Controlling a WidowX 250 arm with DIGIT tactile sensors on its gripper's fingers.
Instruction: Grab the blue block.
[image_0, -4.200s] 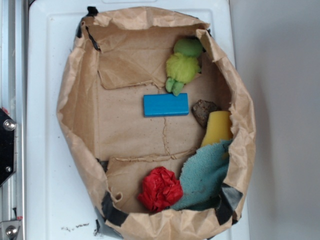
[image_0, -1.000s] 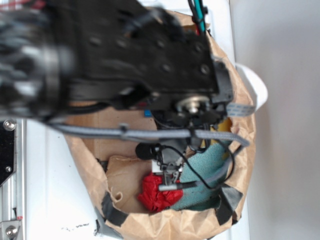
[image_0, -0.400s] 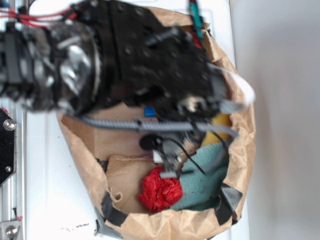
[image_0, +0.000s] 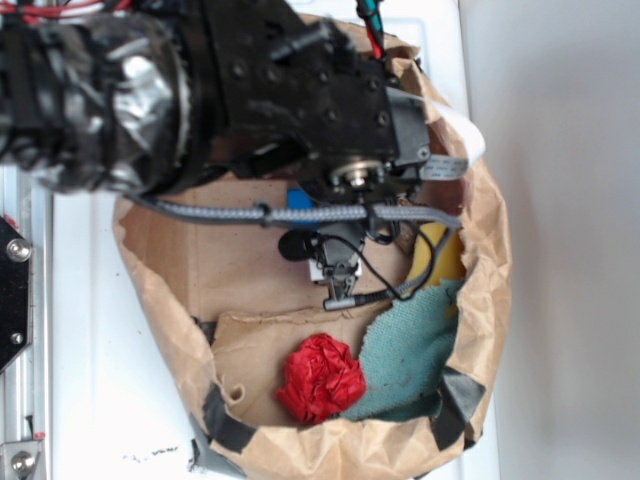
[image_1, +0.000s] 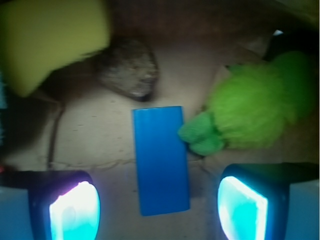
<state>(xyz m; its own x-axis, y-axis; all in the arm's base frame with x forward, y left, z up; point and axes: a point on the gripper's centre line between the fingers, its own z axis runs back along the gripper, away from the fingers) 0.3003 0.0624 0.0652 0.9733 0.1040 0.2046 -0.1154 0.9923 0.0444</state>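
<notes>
Blue block (image_1: 161, 160) lies flat — tool (image_1: 160, 210) spread wide around it; untouched.

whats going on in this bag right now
A robot arm is reaching down into a brown paper bag to grab the blue block. In the wrist view its hand is open, with the block lying flat between the two fingers, not yet gripped. A green plush touches the block's side, and a grey rock and yellow foam piece lie just beyond. A red crumpled ball and teal cloth sit elsewhere in the bag.
</notes>
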